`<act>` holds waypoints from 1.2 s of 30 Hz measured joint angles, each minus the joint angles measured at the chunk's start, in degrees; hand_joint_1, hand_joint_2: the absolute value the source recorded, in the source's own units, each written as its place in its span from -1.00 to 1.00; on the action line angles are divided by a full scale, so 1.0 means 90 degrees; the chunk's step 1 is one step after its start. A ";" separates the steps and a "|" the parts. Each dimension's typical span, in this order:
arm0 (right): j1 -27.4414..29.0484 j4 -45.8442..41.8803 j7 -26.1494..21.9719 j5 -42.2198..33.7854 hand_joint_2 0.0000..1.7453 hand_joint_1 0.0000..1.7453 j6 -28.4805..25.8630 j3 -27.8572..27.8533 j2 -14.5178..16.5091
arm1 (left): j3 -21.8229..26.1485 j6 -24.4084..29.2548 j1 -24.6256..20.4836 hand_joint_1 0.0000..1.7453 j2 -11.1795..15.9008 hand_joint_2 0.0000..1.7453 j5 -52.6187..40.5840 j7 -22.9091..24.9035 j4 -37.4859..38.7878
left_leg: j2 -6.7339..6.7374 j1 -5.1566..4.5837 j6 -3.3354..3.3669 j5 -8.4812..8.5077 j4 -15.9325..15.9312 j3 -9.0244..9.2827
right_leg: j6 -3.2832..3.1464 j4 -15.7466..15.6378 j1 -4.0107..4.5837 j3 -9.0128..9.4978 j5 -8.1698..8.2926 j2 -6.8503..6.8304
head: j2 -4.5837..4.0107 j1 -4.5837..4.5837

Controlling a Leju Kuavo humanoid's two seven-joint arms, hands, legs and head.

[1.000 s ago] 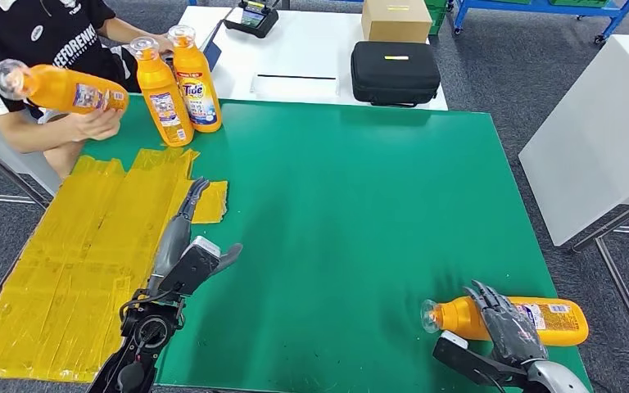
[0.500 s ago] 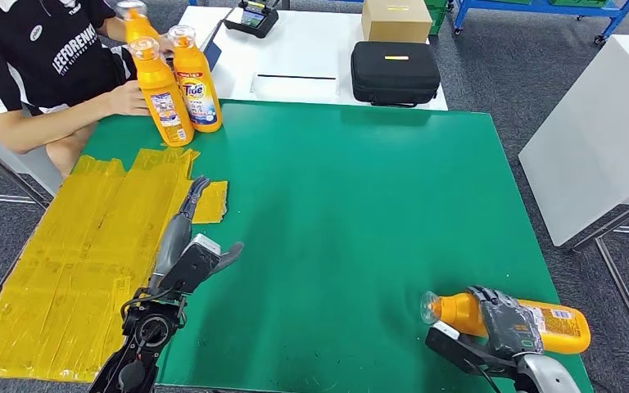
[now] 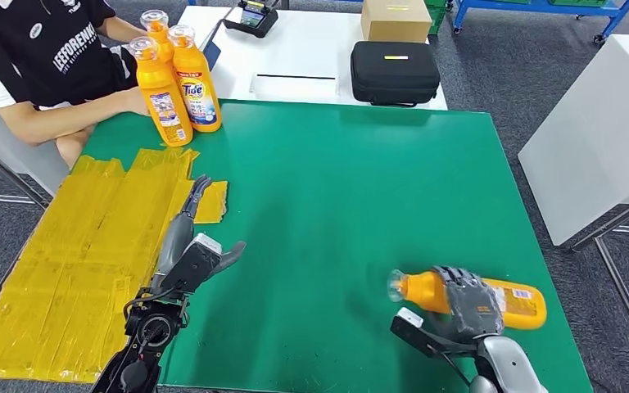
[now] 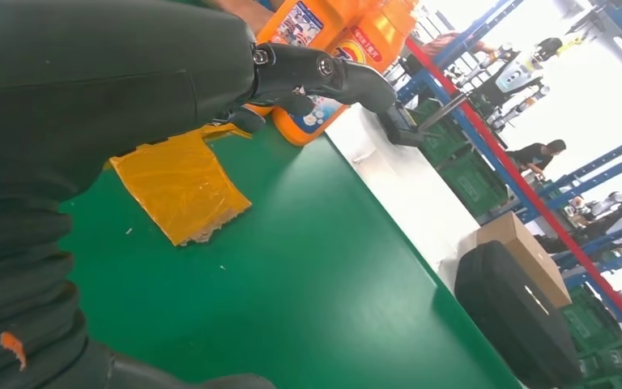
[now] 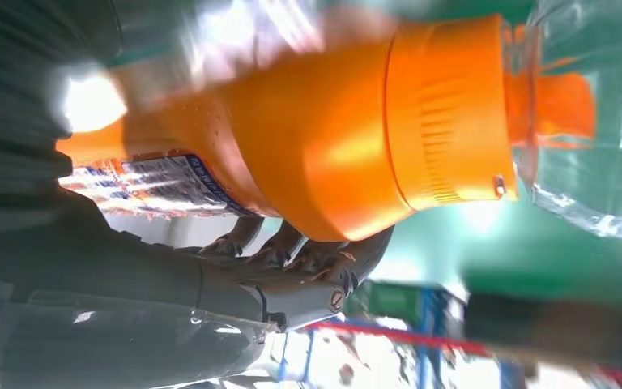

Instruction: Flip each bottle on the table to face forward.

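I see the green table mat [image 3: 360, 188] across centre frame, yellow taped sheeting [image 3: 74, 246] at left. At lower right, my right hand [image 3: 471, 301] wraps its fingers around a lying orange detergent bottle [image 3: 426, 293], cap pointing left. Three upright Tide bottles [image 3: 182, 78] stand upper left. My left hand [image 3: 188, 233] rests lower left, fingers extended, holding nothing.

A grey carpeted floor [image 3: 508, 74] surrounds the green-topped work table [image 3: 360, 205]; beyond its far edge stands a white table [image 3: 311, 61], beside it a white cabinet [image 3: 602, 139].
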 joint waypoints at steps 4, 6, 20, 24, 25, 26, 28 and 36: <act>-0.0259 0.0049 -0.0012 -0.0106 1.00 1.00 -0.0412 0.0516 0.0038 | -0.0025 -0.0014 -0.0001 -1.00 -0.0005 1.00 0.0017 -0.0090 0.0000 | 0.0000 0.0001 0.0001 0.0002 0.0000 0.0001 | 0.0000 0.0000 0.0001 -0.0002 0.0001 0.0000 | 0.0000 0.0001; -0.0415 0.0080 0.0033 -0.0114 1.00 1.00 -0.0488 0.0767 0.0070 | -0.0063 -0.0034 -0.0011 -1.00 -0.0018 1.00 0.0035 -0.0110 0.0000 | 0.0000 0.0001 0.0001 0.0003 0.0000 0.0002 | 0.0000 0.0000 0.0001 -0.0002 0.0001 0.0000 | 0.0000 0.0000; -0.1364 0.1012 0.0209 -0.0199 1.00 1.00 -0.0644 0.1924 0.0423 | -0.0335 -0.0058 -0.0129 -1.00 -0.0141 1.00 0.0085 -0.0107 0.0000 | -0.0002 0.0001 0.0002 0.0004 0.0000 0.0002 | 0.0000 0.0001 0.0000 -0.0001 0.0002 0.0000 | 0.0000 0.0002; -0.1581 0.1438 0.0296 -0.0199 1.00 1.00 -0.0637 0.2151 0.0441 | -0.0362 0.0042 -0.0131 -1.00 -0.0143 1.00 0.0062 -0.0072 0.0000 | -0.0002 0.0001 0.0002 0.0004 0.0000 0.0002 | 0.0000 0.0001 0.0000 -0.0001 0.0002 0.0001 | 0.0000 0.0001; -0.1629 0.1539 0.0313 -0.0201 1.00 1.00 -0.0631 0.2205 0.0442 | -0.0369 0.0072 -0.0131 -1.00 -0.0143 1.00 0.0039 -0.0058 0.0000 | -0.0002 0.0001 0.0002 0.0004 0.0000 0.0002 | 0.0000 0.0001 0.0000 -0.0001 0.0002 0.0001 | 0.0000 0.0000; -0.1669 0.1627 0.0328 -0.0205 1.00 1.00 -0.0624 0.2253 0.0442 | -0.0373 0.0098 -0.0131 -1.00 -0.0143 1.00 0.0016 -0.0046 0.0000 | -0.0002 0.0001 0.0002 0.0004 0.0000 0.0002 | 0.0000 0.0001 0.0000 -0.0001 0.0002 0.0000 | 0.0000 -0.0001; -0.1721 0.1768 0.0346 -0.0213 1.00 1.00 -0.0616 0.2328 0.0442 | -0.0381 0.0128 -0.0131 -1.00 -0.0143 1.00 -0.0015 -0.0035 0.0000 | -0.0004 0.0001 0.0002 0.0004 0.0000 0.0002 | 0.0000 0.0001 0.0000 -0.0001 0.0002 -0.0001 | 0.0000 0.0000; -0.2061 0.2438 0.0447 -0.0176 1.00 1.00 -0.0460 0.2638 0.0446 | -0.0393 0.0139 -0.0134 -1.00 -0.0143 1.00 -0.0050 -0.0005 0.0000 | -0.0003 0.0001 0.0002 0.0005 0.0000 0.0004 | 0.0000 0.0001 0.0000 0.0000 0.0002 0.0000 | 0.0000 0.0001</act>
